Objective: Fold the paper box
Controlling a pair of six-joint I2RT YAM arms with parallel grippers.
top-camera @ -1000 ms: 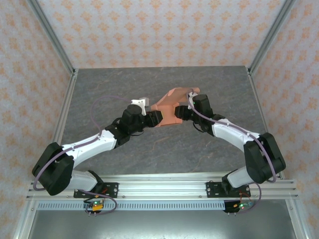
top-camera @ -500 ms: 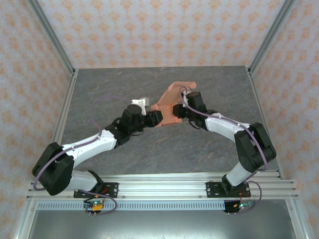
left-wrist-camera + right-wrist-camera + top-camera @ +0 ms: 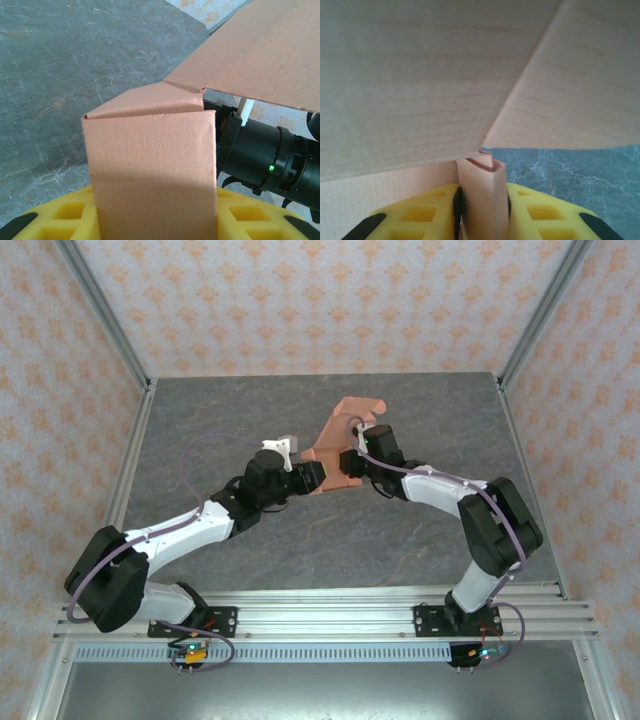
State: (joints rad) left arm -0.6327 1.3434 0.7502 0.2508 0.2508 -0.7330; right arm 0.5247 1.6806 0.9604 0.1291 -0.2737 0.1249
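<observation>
**Bench** (image 3: pixel 210 430): grey, stone-patterned top, walled by patterned panels on three sides.

**Left tool** (image 3: pixel 313 478): at mid-bench, on the end of the left arm, which reaches in from the near left corner. Jaws part-closed around a folded wall of the paper box. In the left wrist view the yellow pads (image 3: pixel 60 217) sit on either side of that upright panel.

**Paper box** (image 3: pixel 335 440): salmon-orange card, partly folded and held off the bench between the two tools near the centre. One broad flap rises toward the far side, ending in a notched tab. In the left wrist view a creased corner panel stands upright, with a second flap slanting away above it.

**Right tool** (image 3: pixel 350 462): just right of the left tool, at the box's right-hand edge. Jaws narrow, pinching a doubled strip of card. In the right wrist view the strip (image 3: pixel 482 192) stands upright between the yellow pads (image 3: pixel 540 217), touching both.
</observation>
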